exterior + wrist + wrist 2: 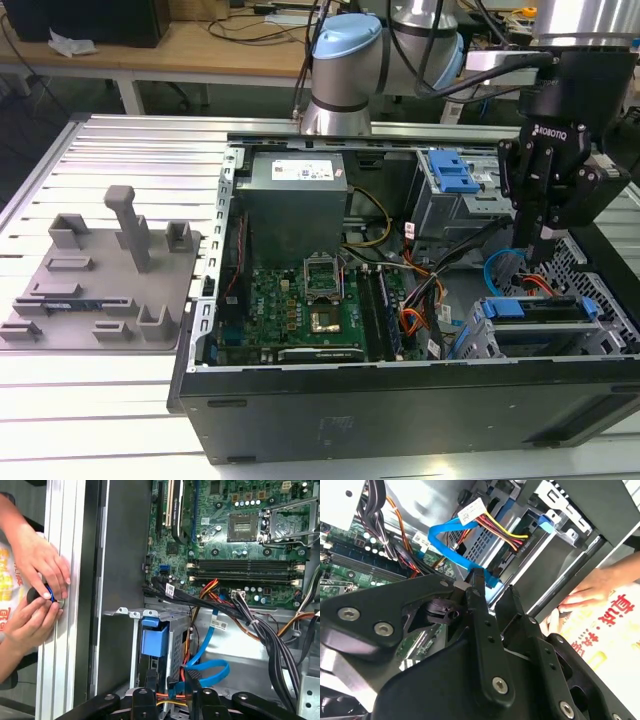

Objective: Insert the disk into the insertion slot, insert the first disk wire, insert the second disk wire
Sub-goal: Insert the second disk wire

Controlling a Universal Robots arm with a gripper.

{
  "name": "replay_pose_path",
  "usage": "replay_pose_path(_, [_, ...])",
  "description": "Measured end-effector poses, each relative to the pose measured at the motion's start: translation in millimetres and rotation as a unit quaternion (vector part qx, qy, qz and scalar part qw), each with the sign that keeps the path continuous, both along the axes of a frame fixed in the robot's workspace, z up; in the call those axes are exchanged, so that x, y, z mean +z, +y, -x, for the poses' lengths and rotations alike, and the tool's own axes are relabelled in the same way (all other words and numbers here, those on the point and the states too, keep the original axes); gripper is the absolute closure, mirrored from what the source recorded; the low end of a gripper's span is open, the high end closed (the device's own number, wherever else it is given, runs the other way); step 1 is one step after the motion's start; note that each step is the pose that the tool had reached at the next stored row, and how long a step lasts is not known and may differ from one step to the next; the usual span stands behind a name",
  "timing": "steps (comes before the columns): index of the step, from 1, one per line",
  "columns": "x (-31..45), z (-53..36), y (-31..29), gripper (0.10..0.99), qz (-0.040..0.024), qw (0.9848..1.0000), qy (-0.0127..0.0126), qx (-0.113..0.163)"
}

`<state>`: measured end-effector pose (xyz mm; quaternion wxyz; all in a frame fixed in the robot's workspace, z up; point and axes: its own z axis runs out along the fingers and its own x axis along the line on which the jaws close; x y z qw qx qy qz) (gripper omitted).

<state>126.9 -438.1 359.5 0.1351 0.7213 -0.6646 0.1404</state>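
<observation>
Blue-cabled slot [540,325] edge beneath end effector [540,262]

1. The arm [400,40] has silver-grey tube sections and a pale blue cap on one joint.
2. Black cables run along its wrist.
3. The claw [545,250] is matt black, with white lettering on its body.
4. In the second wrist view its black linkage bars carry round silver screws.
5. The black fingers [482,615] are narrow and dotted with small holes.
</observation>
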Motion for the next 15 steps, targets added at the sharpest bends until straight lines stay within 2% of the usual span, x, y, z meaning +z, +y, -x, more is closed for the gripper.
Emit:
replay_pose_path(5, [-3.9, -1.8, 0.1, 0.725, 0.0004, 1.0000, 0.0000, 0.002])
replay_pose_path(9, [-6.6, -1.8, 0.2, 0.725, 0.0007, 0.9996, -0.0001, 0.028])
replay_pose_path(15, [-7.1, -1.7, 0.7, 0.725, 0.0015, 0.9996, 0.0000, 0.028])
